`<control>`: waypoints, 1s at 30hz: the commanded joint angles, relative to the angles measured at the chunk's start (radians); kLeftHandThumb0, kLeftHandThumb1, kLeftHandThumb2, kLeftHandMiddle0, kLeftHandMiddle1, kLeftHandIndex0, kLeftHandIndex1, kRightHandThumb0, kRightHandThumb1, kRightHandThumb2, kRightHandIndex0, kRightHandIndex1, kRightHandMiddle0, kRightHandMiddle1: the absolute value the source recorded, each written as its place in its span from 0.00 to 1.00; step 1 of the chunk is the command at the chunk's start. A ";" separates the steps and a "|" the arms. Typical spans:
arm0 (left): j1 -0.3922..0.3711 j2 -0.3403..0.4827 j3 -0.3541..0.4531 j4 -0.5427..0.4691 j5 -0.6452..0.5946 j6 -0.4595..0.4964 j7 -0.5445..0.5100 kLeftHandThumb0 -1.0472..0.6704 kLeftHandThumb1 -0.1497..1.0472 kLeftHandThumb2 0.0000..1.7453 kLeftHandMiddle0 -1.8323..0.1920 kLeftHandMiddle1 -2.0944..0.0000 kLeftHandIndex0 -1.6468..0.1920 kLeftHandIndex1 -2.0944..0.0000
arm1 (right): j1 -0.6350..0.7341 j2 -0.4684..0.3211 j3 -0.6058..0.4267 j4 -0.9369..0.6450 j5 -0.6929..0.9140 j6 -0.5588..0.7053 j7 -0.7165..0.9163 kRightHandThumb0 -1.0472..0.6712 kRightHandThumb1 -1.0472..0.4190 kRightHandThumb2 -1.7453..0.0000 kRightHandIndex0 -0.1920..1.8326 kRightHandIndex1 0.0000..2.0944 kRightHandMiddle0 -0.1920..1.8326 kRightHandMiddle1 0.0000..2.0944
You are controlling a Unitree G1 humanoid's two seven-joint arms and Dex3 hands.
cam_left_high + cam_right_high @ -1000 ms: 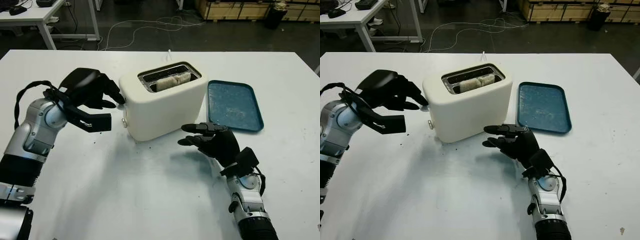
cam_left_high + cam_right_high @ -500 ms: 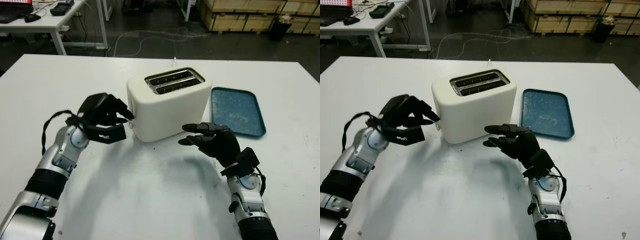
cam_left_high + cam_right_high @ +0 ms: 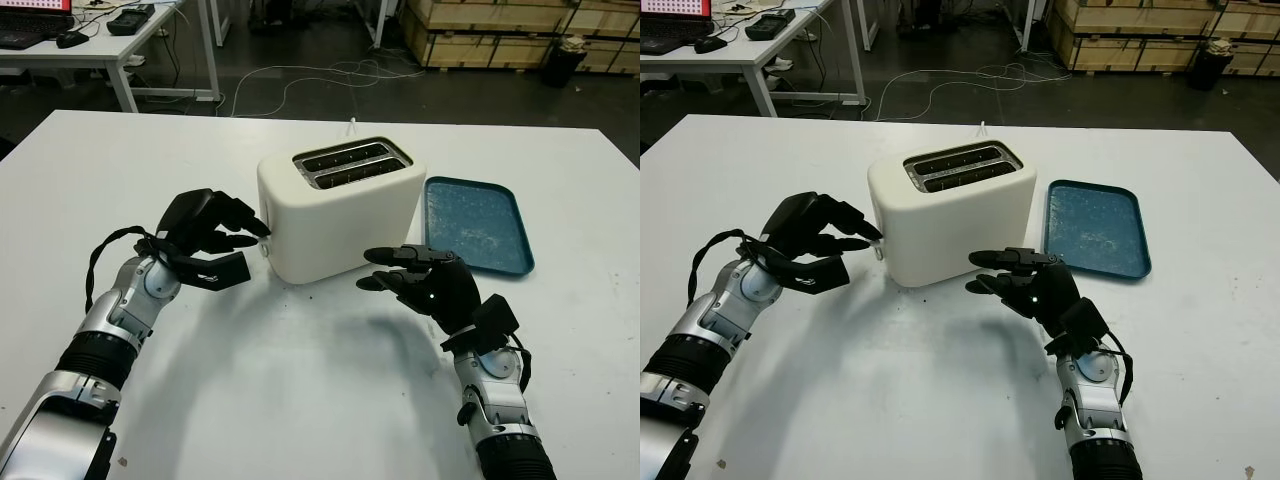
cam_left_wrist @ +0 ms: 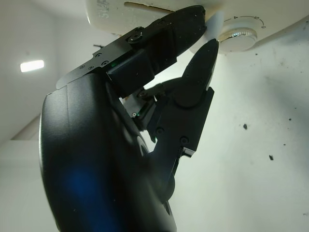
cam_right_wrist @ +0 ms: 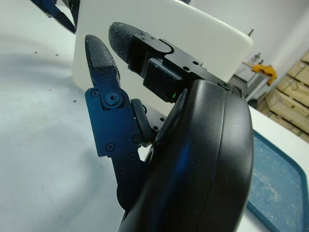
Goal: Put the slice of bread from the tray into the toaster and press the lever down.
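Head views give me the left robot hand (image 3: 215, 228) at the toaster's (image 3: 340, 215) left end face, fingers curled and holding nothing, with the upper fingertips (image 3: 258, 229) right at the white wall; whether they touch it I cannot tell from here. From the left wrist view I see the end face close up: a vertical lever slot (image 4: 145, 6) and a round dial (image 4: 239, 37) just past the fingertips, one finger (image 4: 200, 60) reaching up to the dial's edge. I see my right robot hand (image 3: 1025, 285) hovering above the counter (image 3: 300, 400) in front of the toaster's long side, open and holding nothing, fingers pointing toward the left arm's side, close to the toaster but apart from it. On the right wrist view I see those fingers (image 5: 99, 55) in front of the toaster's white wall. The toaster stands upright near the middle of the counter, its two slots (image 3: 350, 163) facing up and dark; I cannot make out the bread in them. The blue tray (image 3: 478, 225) lies flat just beside the toaster on the right arm's side, with only pale crumbs on it. Beyond the counter, cables (image 3: 320, 75) lie on the floor.
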 commanded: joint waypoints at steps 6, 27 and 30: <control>0.070 -0.140 -0.195 0.136 0.115 0.084 -0.070 0.52 0.89 0.01 0.46 0.64 0.29 0.99 | -0.003 0.006 0.000 -0.001 0.016 -0.012 0.002 0.34 0.13 1.00 0.76 0.00 0.68 0.00; -0.061 -0.298 -0.245 0.333 0.128 0.134 -0.029 0.52 0.88 0.00 0.50 0.59 0.28 0.99 | -0.004 -0.001 0.000 -0.003 0.013 -0.005 0.003 0.33 0.13 1.00 0.76 0.00 0.68 0.00; -0.072 -0.374 -0.263 0.497 0.140 0.155 -0.030 0.53 0.85 0.00 0.46 0.79 0.27 0.99 | -0.006 -0.001 -0.003 0.005 0.020 -0.019 0.011 0.34 0.13 1.00 0.75 0.00 0.68 0.00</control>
